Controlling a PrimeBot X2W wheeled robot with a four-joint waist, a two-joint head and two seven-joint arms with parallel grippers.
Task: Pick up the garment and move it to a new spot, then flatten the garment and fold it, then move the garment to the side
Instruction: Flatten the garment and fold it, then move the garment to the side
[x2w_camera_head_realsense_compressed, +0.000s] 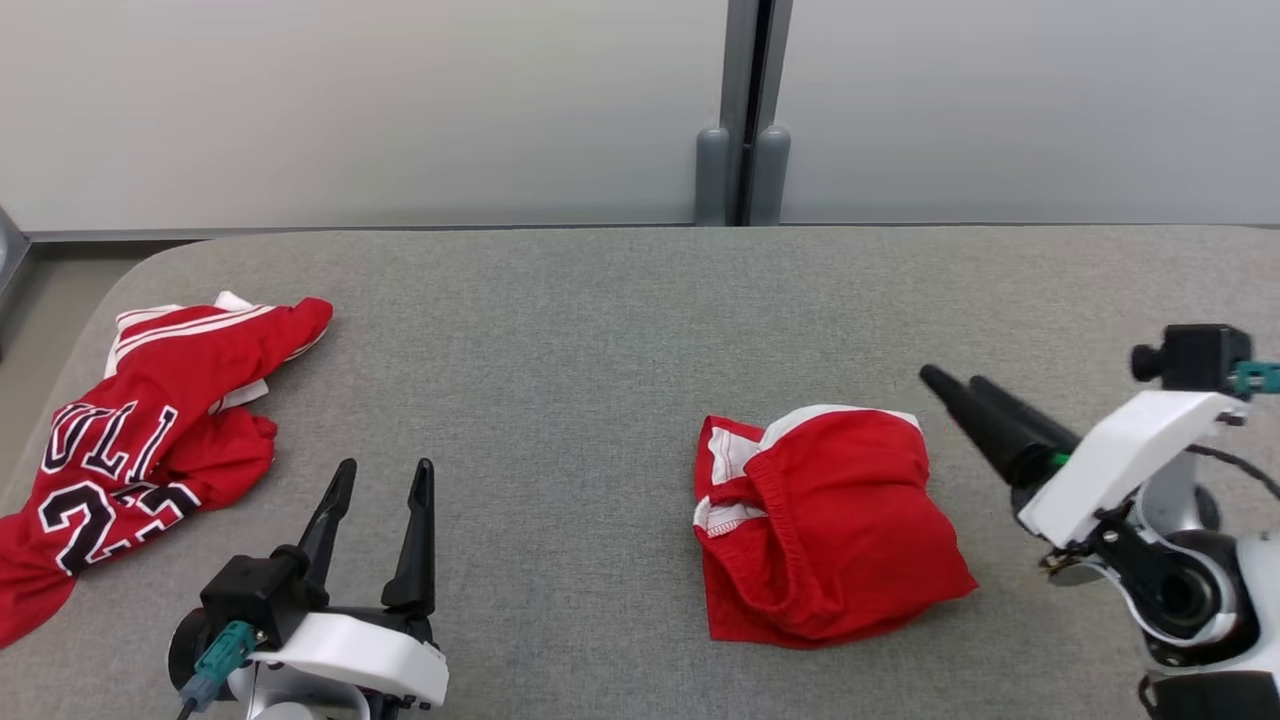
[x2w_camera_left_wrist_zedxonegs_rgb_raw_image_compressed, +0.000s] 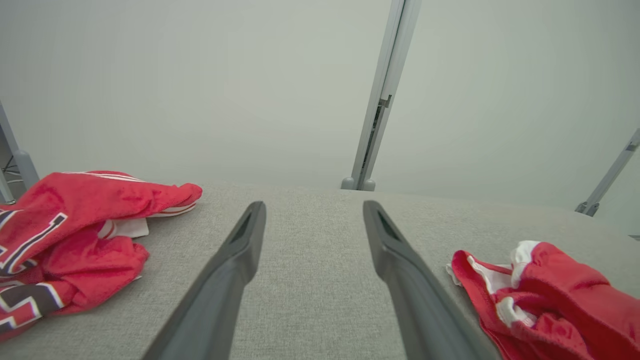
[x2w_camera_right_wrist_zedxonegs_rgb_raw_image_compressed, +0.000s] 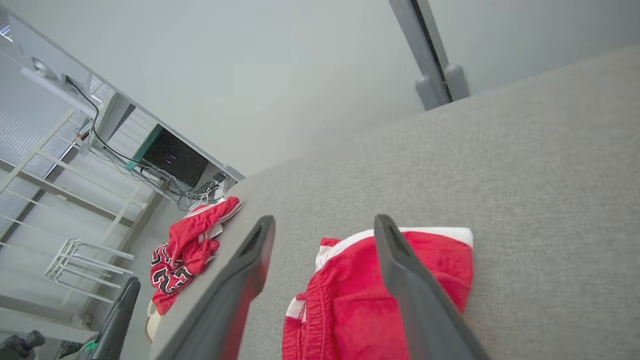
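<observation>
Red shorts (x2w_camera_head_realsense_compressed: 830, 520), white-trimmed and with a gathered waistband, are shown bunched on the grey table (x2w_camera_head_realsense_compressed: 600, 330), right of centre. On the red jersey (x2w_camera_head_realsense_compressed: 140, 440), crumpled at the left edge, dark white-edged letters, partly folded under, and the number 23 are seen. The left gripper (x2w_camera_head_realsense_compressed: 385, 470) is held wide between both garments. The right gripper (x2w_camera_head_realsense_compressed: 955, 380), jaws likewise parted, is held just beside the shorts.

The red shorts (x2w_camera_left_wrist_zedxonegs_rgb_raw_image_compressed: 560, 300) run past the left wrist view's corner.
</observation>
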